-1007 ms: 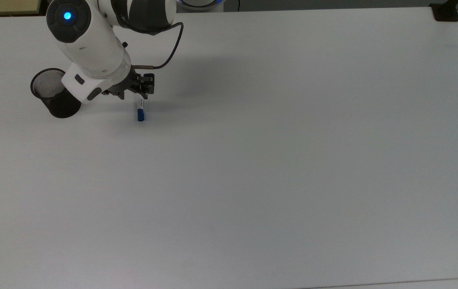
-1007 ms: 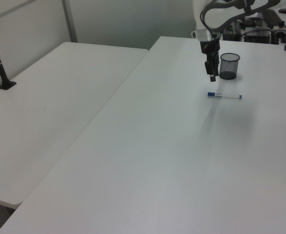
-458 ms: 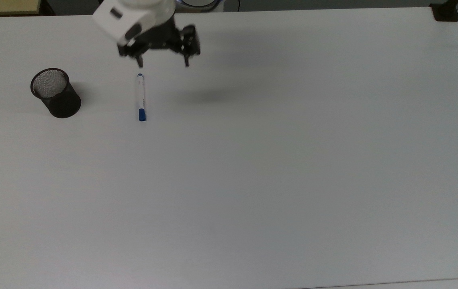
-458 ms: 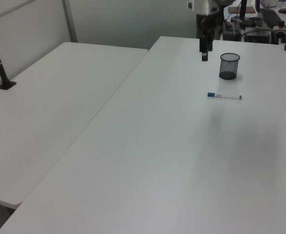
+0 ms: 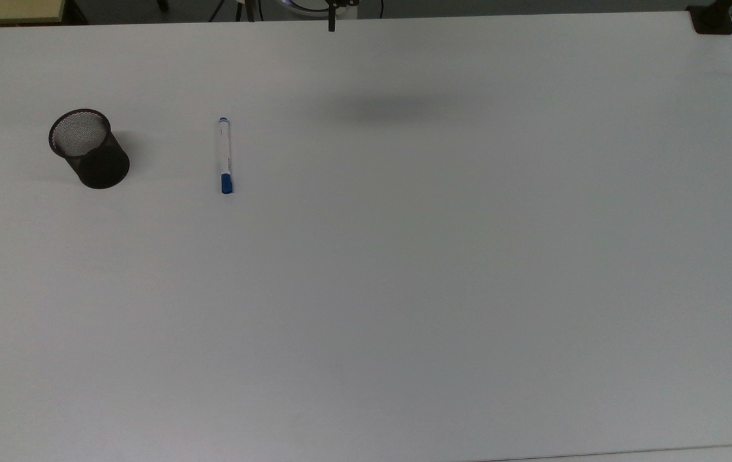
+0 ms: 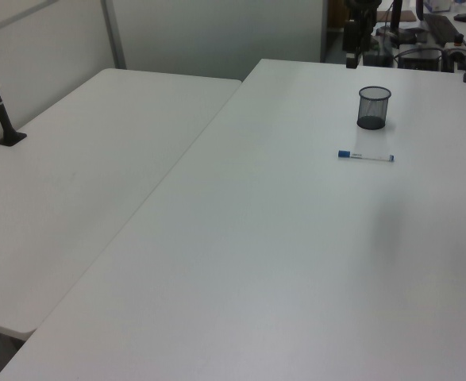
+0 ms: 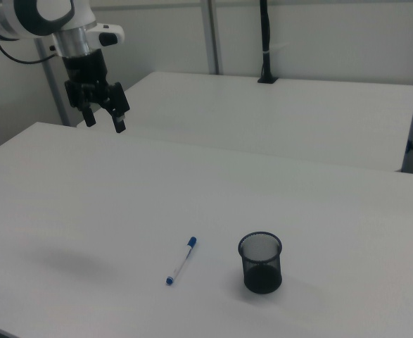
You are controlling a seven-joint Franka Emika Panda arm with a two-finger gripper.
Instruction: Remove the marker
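Fingers (image 7: pixel 120 121) spread, gripper (image 7: pixel 104 122) holds nothing; mesh cup (image 5: pixel 88 149) empty, marker (image 5: pixel 225 155) lying beside it.

My gripper (image 7: pixel 103 120) hangs high in the air at the right view's upper left, pointing down, its two dark fingers (image 7: pixel 119 123) spread apart with nothing between them. My white wrist rises above it toward the frame's corner.
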